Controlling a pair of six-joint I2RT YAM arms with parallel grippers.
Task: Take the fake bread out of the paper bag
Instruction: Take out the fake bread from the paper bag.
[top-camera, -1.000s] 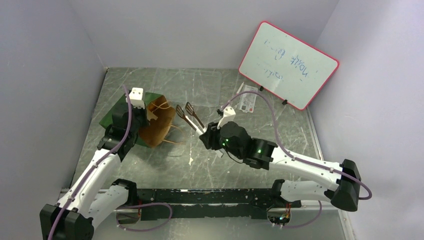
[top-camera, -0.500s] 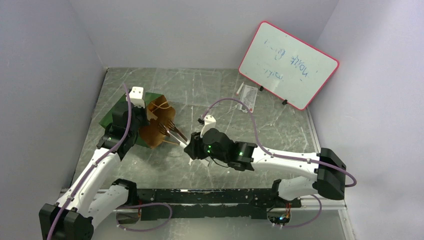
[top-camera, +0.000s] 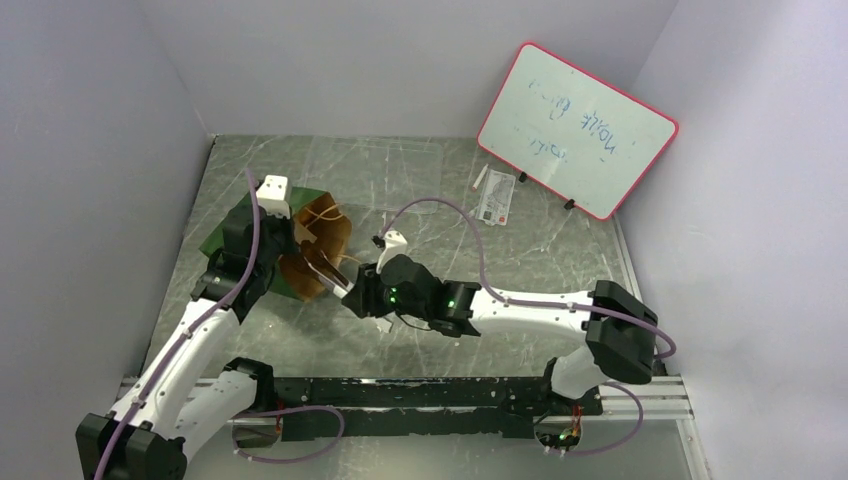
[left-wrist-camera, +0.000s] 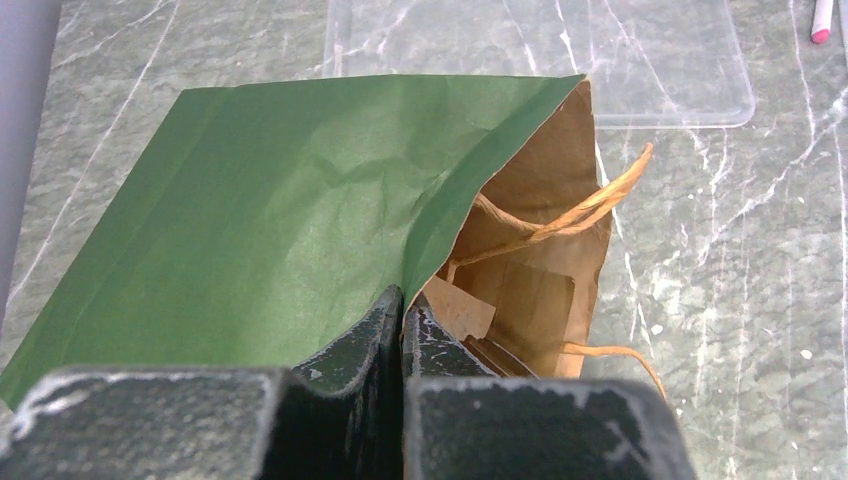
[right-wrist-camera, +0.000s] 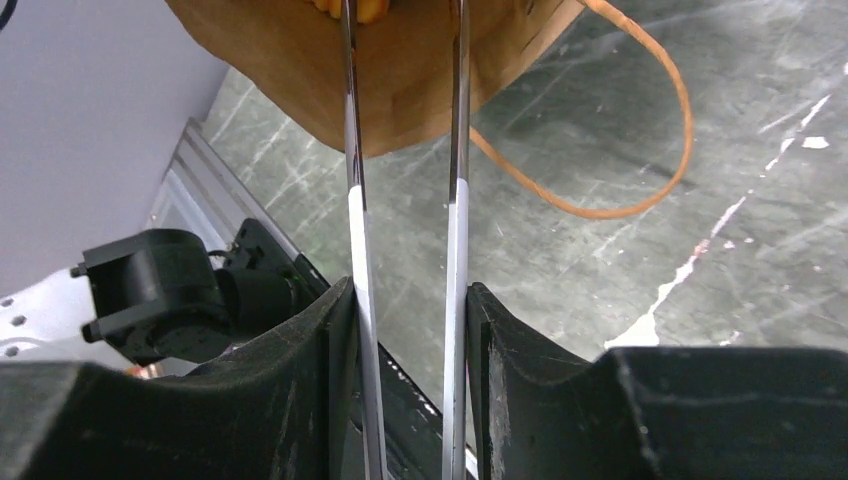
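The paper bag (top-camera: 228, 232), dark green outside and brown inside, lies on its side with its mouth facing right. My left gripper (left-wrist-camera: 403, 310) is shut on the bag's upper rim (left-wrist-camera: 440, 230) and holds the mouth open. My right gripper (right-wrist-camera: 408, 300) is shut on a pair of metal tongs (right-wrist-camera: 455, 200). The tongs (top-camera: 326, 270) reach leftward, and their tips are hidden inside the bag's mouth (right-wrist-camera: 400, 70). A small orange bit of the fake bread (right-wrist-camera: 362, 8) shows between the tong arms at the top edge of the right wrist view. The rest of the bread is hidden in the bag.
Tan cord handles (right-wrist-camera: 660, 150) loop out onto the table by the bag's mouth. A clear plastic tray (top-camera: 375, 160) lies behind the bag. A pink-framed whiteboard (top-camera: 575, 125) leans at the back right, with a card (top-camera: 497, 195) and a marker (top-camera: 480, 180) in front of it.
My right arm has swung left, carrying the tongs from the open table into the bag's mouth. The left gripper and the bag have stayed put.
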